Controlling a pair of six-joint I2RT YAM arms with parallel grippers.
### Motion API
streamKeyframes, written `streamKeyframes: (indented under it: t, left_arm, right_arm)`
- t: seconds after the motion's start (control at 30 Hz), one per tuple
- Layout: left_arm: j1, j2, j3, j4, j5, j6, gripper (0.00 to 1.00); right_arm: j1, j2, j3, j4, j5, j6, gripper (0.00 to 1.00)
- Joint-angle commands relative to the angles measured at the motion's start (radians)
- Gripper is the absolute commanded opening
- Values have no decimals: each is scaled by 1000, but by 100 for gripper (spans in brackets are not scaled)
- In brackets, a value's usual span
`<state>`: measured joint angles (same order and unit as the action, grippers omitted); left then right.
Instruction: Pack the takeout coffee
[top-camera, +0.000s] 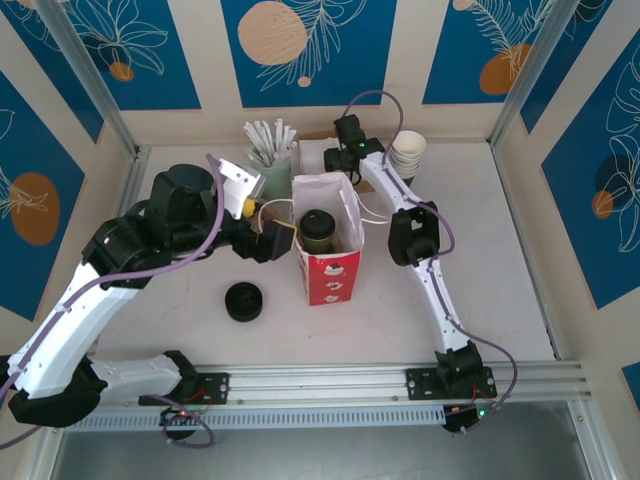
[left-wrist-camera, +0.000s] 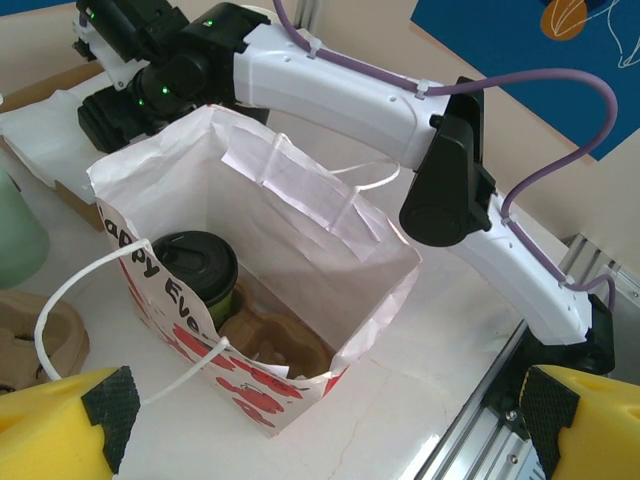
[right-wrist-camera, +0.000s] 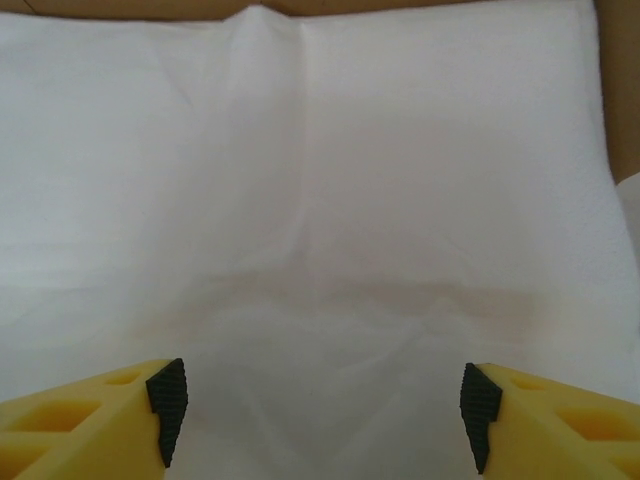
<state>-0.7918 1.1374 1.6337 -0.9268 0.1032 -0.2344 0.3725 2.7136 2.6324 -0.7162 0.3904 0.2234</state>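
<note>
left wrist: small dark paper cup with black plastic lid (left-wrist-camera: 195, 265) sits upright inside the red-and-white paper bag (left-wrist-camera: 300, 225), left hand (left-wrist-camera: 328, 405) open beside the bag. right hand (right-wrist-camera: 320, 410) open over white paper (right-wrist-camera: 320, 200); i'd pinch one sheet, drop it straight in.

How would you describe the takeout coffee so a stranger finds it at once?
Find the open red-and-white bag in the middle of the table. Inside it stands the takeout coffee, a dark cup under a round black lid. The lid left of the bag has no cup; the cups behind have no lid.
</note>
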Motion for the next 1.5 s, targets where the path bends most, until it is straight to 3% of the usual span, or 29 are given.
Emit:
streamKeyframes:
  t: [0.0,0.33,0.73,1.1,1.47]
  left_arm:
    - [-8,7,31,8,18,-20,99]
    - [-8,17,30,12,50,-7,99]
    - [-8,-19,-20,31,-23,-18,99]
    - [-8,-29,-26,34,-40,-11,99]
    - [-7,-25,-28,31,-36,-11,99]
  right_arm:
    - [2,17,41,21,7,-17,77]
    - [-8,44,41,18,-19,-22,78]
    - [-6,54,31,23,1,-49,73]
    - [-7,35,40,32,-19,-38,48]
    - [-5,-19,45,63,-33,-35,40]
